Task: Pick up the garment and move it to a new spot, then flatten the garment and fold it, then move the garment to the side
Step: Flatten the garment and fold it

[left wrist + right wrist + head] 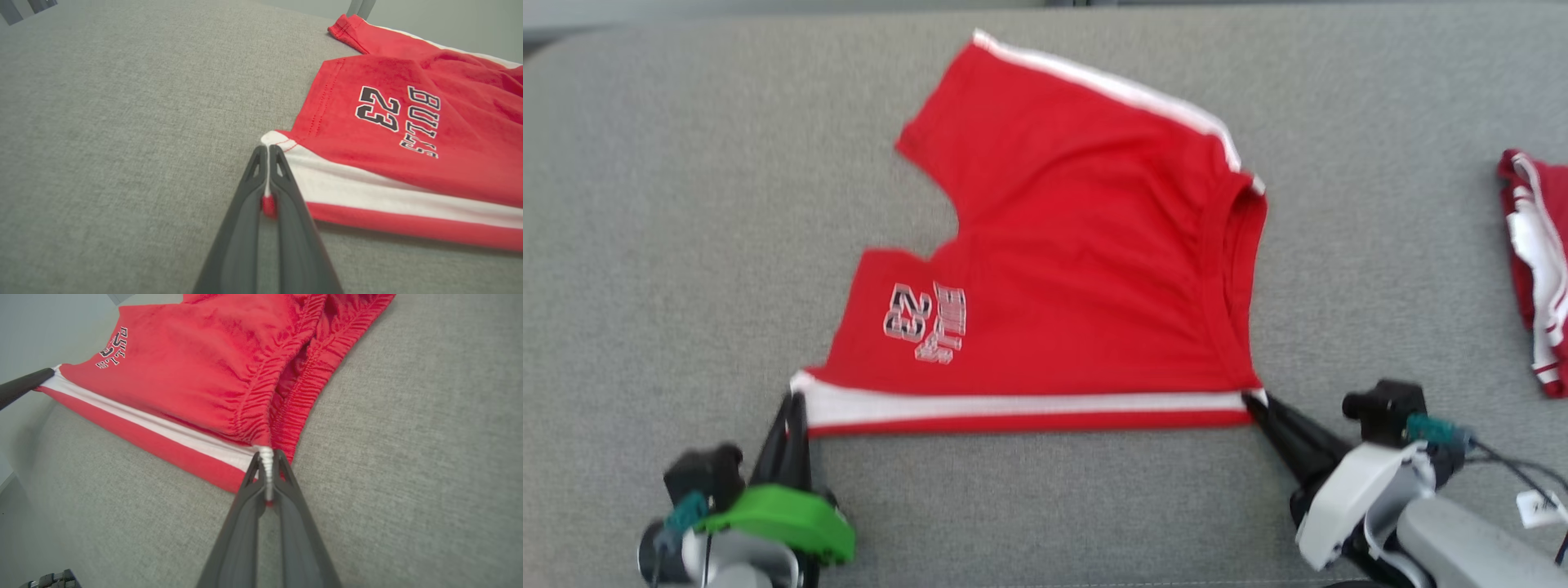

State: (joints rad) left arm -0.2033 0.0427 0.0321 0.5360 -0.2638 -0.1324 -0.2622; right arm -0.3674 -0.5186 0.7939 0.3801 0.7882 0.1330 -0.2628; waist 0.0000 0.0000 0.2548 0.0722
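Holding red shorts [1078, 269] by the near striped edge, one corner to each pincer.
Grips the leg-hem corner with the left pincer [796, 402], fingers closed on the white stripe; grips the waistband corner with the right pincer [1254, 402], likewise closed on cloth. Finds the shorts spread on the grey tabletop [686, 204], lying beyond both pincers, long axis running left to right between them. Rates neither arm nearer: each at its own end. Judges that the coming fold or pull depends on level, matched travel. Notes second red garment [1535, 269] well apart, right.
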